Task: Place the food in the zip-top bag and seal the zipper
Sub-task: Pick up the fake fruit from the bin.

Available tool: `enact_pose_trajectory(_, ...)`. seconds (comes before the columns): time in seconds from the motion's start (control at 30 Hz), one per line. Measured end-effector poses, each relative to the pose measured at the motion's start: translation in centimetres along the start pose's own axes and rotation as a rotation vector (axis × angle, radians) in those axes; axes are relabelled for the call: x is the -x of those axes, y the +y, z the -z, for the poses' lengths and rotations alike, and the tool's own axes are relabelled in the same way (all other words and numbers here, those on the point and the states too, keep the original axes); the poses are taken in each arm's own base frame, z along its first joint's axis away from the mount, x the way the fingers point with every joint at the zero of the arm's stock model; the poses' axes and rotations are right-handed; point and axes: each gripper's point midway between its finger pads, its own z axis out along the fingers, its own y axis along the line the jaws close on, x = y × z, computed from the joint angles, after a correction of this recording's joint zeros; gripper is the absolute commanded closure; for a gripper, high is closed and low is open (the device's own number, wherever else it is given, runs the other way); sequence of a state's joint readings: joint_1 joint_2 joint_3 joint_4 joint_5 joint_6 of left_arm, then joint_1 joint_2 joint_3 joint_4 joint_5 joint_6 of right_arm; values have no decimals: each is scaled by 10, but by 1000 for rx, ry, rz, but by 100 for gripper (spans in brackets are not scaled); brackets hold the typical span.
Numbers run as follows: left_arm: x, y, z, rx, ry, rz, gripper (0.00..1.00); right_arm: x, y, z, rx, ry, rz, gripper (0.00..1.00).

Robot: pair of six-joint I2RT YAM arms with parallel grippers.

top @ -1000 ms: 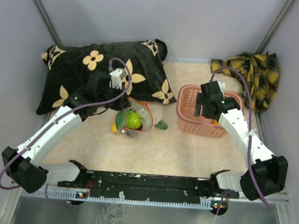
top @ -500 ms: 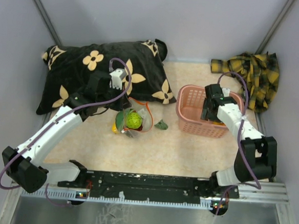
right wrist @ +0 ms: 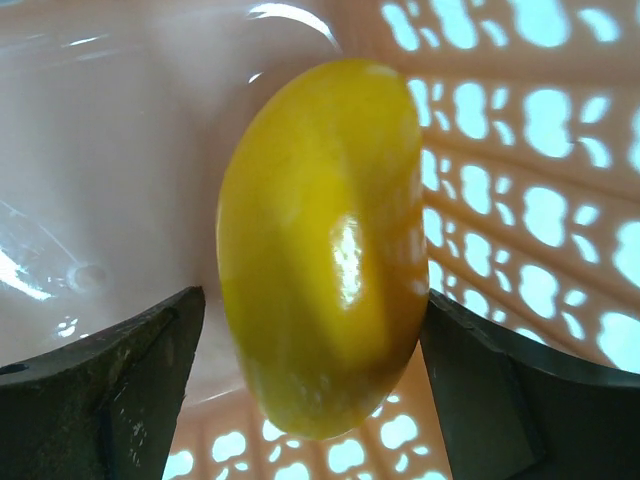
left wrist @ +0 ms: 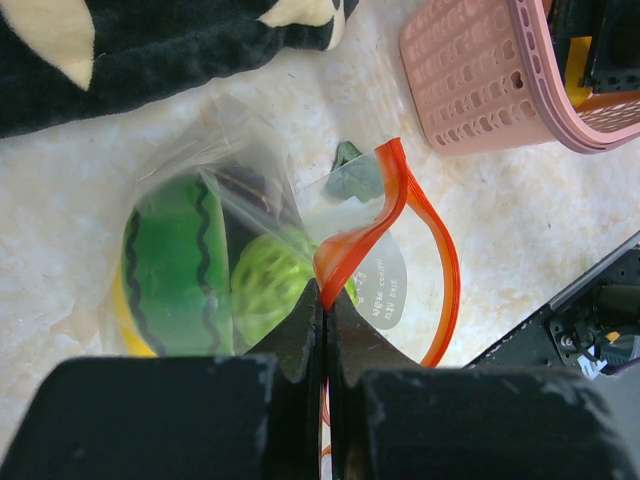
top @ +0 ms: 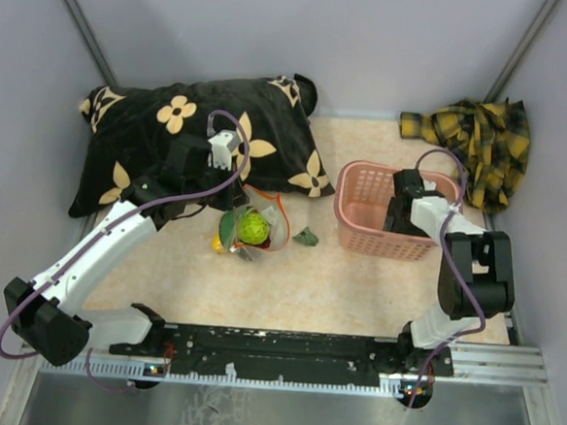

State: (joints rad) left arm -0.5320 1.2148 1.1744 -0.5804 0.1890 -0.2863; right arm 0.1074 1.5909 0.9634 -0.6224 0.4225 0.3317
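Top external, right hand [top: 398, 215] now deeper in pink basket [top: 346, 203]; straddling mango [right wrist: 325, 240]

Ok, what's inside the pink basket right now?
A yellow mango piece, with the right gripper open either side of it. From above, the right arm covers that part of the pink basket, so anything else beneath is hidden.

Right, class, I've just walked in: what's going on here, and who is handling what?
The left end effector is shut on the red-orange zipper strip of the clear bag, which holds a bumpy green ball. The right end effector is down in the pink basket, fingers either side of the yellow mango piece; whether it grips is unclear. A dark green leafy piece lies on the table beside the bag.
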Motion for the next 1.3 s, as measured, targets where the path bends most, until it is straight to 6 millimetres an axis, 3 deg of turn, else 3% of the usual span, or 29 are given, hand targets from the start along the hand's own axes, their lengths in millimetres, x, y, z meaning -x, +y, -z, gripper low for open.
enact_pose_trajectory(0.4, 1, 0, 0, -1, -4, -1, 100, 13, 25, -14, 107, -38, -39, 12)
enact_pose_trajectory(0.73, 1, 0, -1, -1, -4, -1, 100, 19, 28, -18, 162, -100, -170, 17)
enact_pose_trajectory(1.1, 2, 0, -2, -1, -8, -2, 100, 25, 23, -21, 138, -171, -265, 40)
enact_pose_trajectory(1.3, 1, 0, -2, -3, -7, -1, 100, 11, 9, -11, 110, -163, -253, 55)
